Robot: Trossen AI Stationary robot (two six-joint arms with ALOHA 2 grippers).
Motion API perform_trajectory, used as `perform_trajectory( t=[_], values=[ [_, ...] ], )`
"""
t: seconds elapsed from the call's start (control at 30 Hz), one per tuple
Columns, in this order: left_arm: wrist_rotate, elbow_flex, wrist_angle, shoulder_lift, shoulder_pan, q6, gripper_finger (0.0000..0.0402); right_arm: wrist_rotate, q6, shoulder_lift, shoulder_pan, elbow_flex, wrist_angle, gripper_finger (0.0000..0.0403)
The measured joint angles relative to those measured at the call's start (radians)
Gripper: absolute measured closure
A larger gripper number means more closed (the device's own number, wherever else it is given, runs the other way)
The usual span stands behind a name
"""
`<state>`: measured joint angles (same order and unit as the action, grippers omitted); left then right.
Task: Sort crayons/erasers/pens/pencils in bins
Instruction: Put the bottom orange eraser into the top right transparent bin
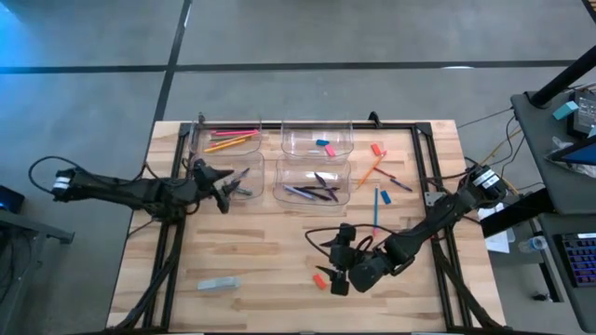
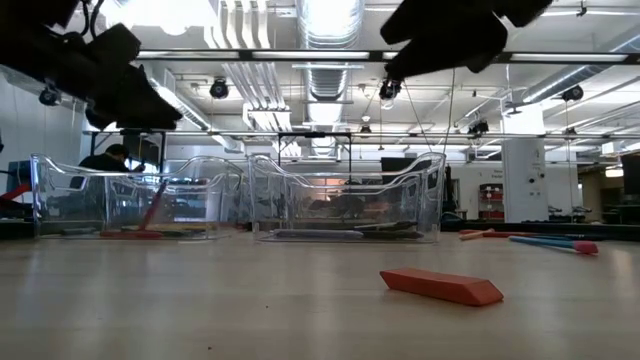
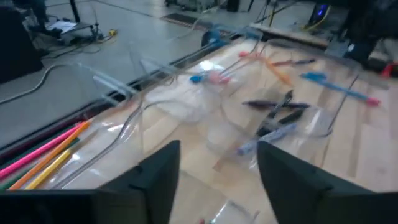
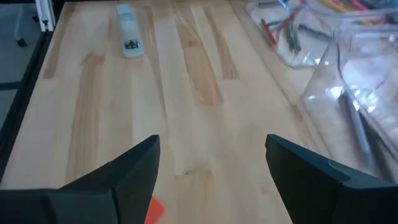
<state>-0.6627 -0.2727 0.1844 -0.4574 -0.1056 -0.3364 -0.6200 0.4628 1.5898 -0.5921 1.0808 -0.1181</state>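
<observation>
Bins in a two-by-two cluster at the far middle of the table (image 1: 279, 251), taken here as the landmark. Far-left bin (image 1: 228, 138) holds pencils (image 1: 230, 140), pink, orange and yellow; far-right bin (image 1: 318, 140) holds a blue and a pink-red eraser (image 1: 325, 146); near-right bin (image 1: 313, 182) holds dark pens (image 1: 314, 193); near-left bin (image 1: 231, 177) sits under the left gripper (image 1: 226, 189), contents hard to tell. Left gripper hovers at that bin's near-left edge, fingers (image 3: 158, 177) parted wide, nothing between them. Right of the cluster, loose on the table: a red crayon (image 1: 377, 149), an orange pencil (image 1: 370, 171), a dark pen (image 1: 399, 182), and a blue pencil (image 1: 376, 210) just nearer the camera side. Right gripper (image 1: 339, 276) sits well to the near side of the cluster, high over the table, fingers (image 4: 134, 171) spread wide and empty. A red eraser (image 1: 320, 279) lies on the table just beside those fingers, apart from them; in the low view it rests flat in the foreground. A pale grey stick (image 1: 218, 284) lies alone well to the near-left of the cluster.
</observation>
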Motion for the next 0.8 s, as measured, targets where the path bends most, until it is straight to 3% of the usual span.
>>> perform_trajectory(
  t=[0.1, 0.27, 0.53, 0.8],
  values=[
    [0.053, -0.011, -0.103, -0.001, -0.001, 0.003, 0.0169, 0.011, 0.055, 0.009, -0.004, -0.025, 0.002, 0.0124],
    [0.27, 0.018, -0.437, -0.076, -0.022, 0.056, 0.0157, 0.041, 0.088, 0.095, -0.015, -0.039, 0.004, 0.0124],
    [0.288, 0.019, -0.764, -0.329, -0.133, 0.115, 0.0156, 0.052, 0.163, 0.237, -0.025, -0.015, 0.004, 0.0124],
    [0.29, -0.022, -0.828, -0.492, -0.161, 0.114, 0.0156, 0.078, 0.235, 0.303, -0.027, 0.009, 0.012, 0.0124]
  ],
)
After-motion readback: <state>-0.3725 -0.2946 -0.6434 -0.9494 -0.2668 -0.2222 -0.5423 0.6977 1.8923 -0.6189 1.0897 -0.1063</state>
